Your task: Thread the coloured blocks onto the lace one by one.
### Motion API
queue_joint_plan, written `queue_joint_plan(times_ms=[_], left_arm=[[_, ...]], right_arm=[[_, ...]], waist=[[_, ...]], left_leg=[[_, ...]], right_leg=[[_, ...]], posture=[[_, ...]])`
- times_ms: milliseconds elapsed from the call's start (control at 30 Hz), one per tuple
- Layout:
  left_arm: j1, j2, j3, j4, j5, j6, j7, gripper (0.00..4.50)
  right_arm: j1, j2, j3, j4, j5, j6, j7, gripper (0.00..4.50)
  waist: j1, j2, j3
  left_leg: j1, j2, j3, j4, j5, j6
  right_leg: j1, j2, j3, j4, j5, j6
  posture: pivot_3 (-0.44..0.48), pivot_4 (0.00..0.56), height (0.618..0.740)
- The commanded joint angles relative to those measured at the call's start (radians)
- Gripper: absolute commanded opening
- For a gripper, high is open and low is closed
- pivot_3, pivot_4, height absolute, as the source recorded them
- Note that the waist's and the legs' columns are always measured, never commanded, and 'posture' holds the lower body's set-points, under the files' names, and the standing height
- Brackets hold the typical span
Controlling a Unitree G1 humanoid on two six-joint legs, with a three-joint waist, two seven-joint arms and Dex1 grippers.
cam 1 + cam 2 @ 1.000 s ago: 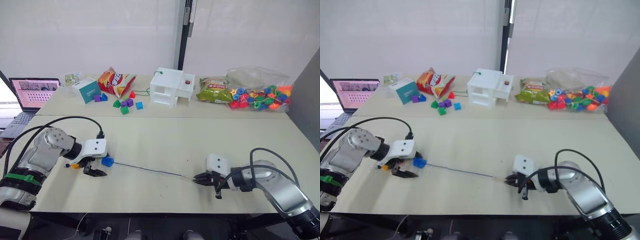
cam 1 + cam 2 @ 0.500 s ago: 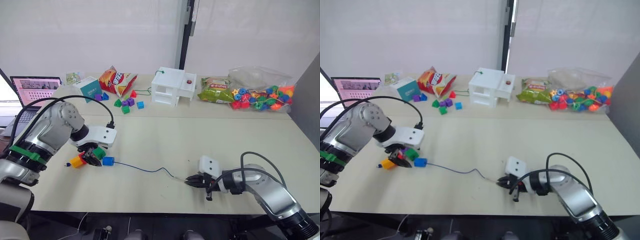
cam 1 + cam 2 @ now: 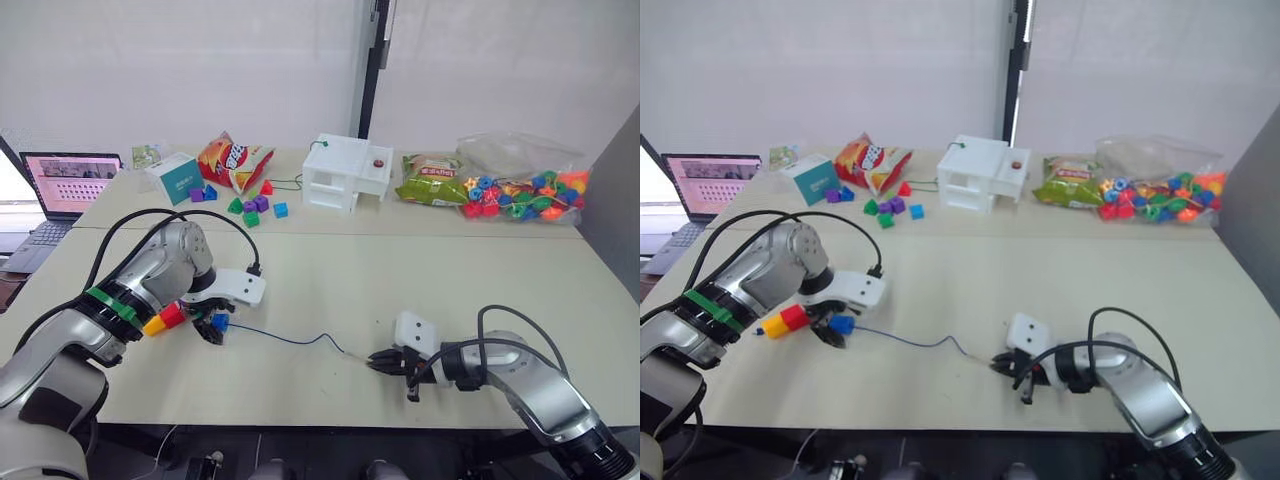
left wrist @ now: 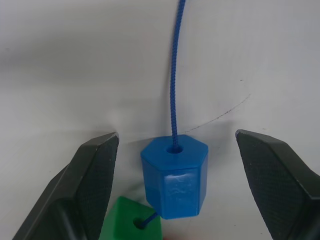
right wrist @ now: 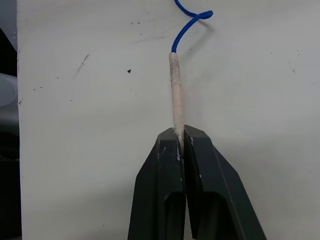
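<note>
1. Beige worktop (image 3: 330,270): front half mostly bare. Back strip is crowded: white house-shaped box (image 3: 345,172), red snack bag (image 3: 231,160), teal carton (image 3: 181,179), green snack packet (image 3: 428,186), clear bag of round multicolour beads (image 3: 520,190), a scatter of small loose coloured blocks (image 3: 250,207).
2. Open laptop (image 3: 58,190) sits off the worktop's left edge, on a separate surface.
3. Wide free stretch of worktop between the two grippers; only the thin blue lace (image 3: 290,338) crosses it, lying slack with a small kink near the right end.
4. Right gripper (image 5: 178,145) lies low near the front edge, right of centre, clenched on the lace's pale stiff tip (image 5: 175,90). The tip sticks out past the fingers and the blue cord curls just beyond it.
5. Left gripper (image 4: 175,180) is released, fingers spread wide either side of the blue hexagonal plastic block (image 4: 174,175), touching neither face.
6. The blue block sits on the worktop with the lace entering its top hole. A green block (image 4: 130,222) is touching behind it, on the same cord.
7. In the head views a red block (image 3: 172,315) and a yellow-orange block (image 3: 153,324) follow in line toward the left, front-left area and near the left arm. The purple one is mostly hidden, between the red block and the left gripper's fingers.
</note>
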Motion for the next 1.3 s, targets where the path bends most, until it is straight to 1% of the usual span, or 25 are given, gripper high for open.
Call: queue_joint_plan(times_ms=[33,100,200,333,400,633,800,933,1133,1300], left_arm=[[0.042,-0.006,0.006,0.013,0.047,-0.019,0.010,3.94],[0.054,-0.010,0.014,0.020,0.062,-0.030,0.011,3.94],[0.076,-0.001,0.025,0.024,0.079,-0.060,0.000,3.16],[0.090,-0.010,0.050,0.041,0.099,-0.078,-0.002,1.78],[0.099,-0.011,0.060,0.045,0.107,-0.088,-0.003,1.31],[0.118,-0.017,0.090,0.037,0.118,-0.094,-0.019,1.31],[0.140,-0.009,0.113,0.036,0.127,-0.107,-0.015,1.31],[0.154,0.003,0.130,0.033,0.132,-0.107,-0.019,1.31],[0.171,0.010,0.150,0.017,0.131,-0.091,-0.020,1.31],[0.188,0.018,0.163,0.002,0.130,-0.076,-0.020,1.31]], right_arm=[[-0.005,-0.007,-0.024,-0.040,0.012,0.004,-0.003,0.00],[-0.006,-0.008,-0.024,-0.040,0.013,0.006,-0.003,0.00],[-0.009,-0.013,-0.029,-0.041,0.017,0.008,0.001,0.00],[-0.008,-0.026,-0.040,-0.034,0.018,0.004,0.007,0.00],[-0.008,-0.036,-0.049,-0.030,0.021,0.003,0.009,0.00],[0.002,-0.075,-0.094,-0.012,0.024,-0.002,0.016,0.00],[0.026,-0.131,-0.145,0.042,-0.007,-0.015,0.001,0.00],[0.082,-0.170,-0.208,0.065,-0.001,-0.031,0.001,0.00],[0.143,-0.186,-0.258,0.064,-0.002,-0.035,-0.009,0.00],[0.152,-0.187,-0.286,0.092,-0.015,-0.044,-0.026,0.00]], waist=[[0.000,0.000,0.000],[0.001,0.000,0.000],[0.000,0.000,0.000],[-0.009,0.000,0.000],[-0.013,0.001,-0.001],[-0.013,0.002,-0.001],[-0.014,0.003,-0.002],[-0.015,0.004,-0.003],[-0.019,0.005,-0.003],[-0.021,0.005,-0.003]], left_leg=[[0.001,0.000,0.000,0.000,0.000,0.000],[0.003,0.000,0.000,0.000,0.000,0.000],[0.004,0.000,0.000,0.000,0.000,0.000],[0.004,0.000,0.000,-0.001,0.000,0.000],[0.005,0.000,0.000,-0.001,0.000,0.000],[0.006,0.001,0.000,-0.001,0.000,0.000],[0.006,0.001,0.001,-0.001,0.000,0.000],[0.006,0.001,0.001,-0.002,0.000,0.000],[0.006,0.001,0.002,-0.002,0.000,0.001],[0.006,0.001,0.003,-0.002,-0.001,0.001]], right_leg=[[0.001,0.000,0.000,0.000,0.000,0.000],[0.003,0.000,0.000,0.000,0.000,0.000],[0.004,0.000,0.000,0.000,0.000,0.000],[0.003,0.001,0.001,0.000,0.000,0.000],[0.003,0.001,0.001,0.000,0.000,0.000],[0.004,0.001,0.001,0.000,0.000,0.000],[0.004,0.001,0.002,0.000,0.000,0.000],[0.004,0.001,0.002,0.000,0.000,0.000],[0.004,0.001,0.004,0.000,0.000,0.000],[0.004,0.001,0.004,0.000,0.000,0.000]], posture=[[0.000,0.150,0.740],[0.000,0.150,0.740],[0.000,0.150,0.740],[0.000,0.150,0.740],[0.000,0.150,0.740],[0.000,0.150,0.740],[0.000,0.150,0.740],[0.000,0.150,0.740],[0.000,0.150,0.740],[0.000,0.150,0.740]])
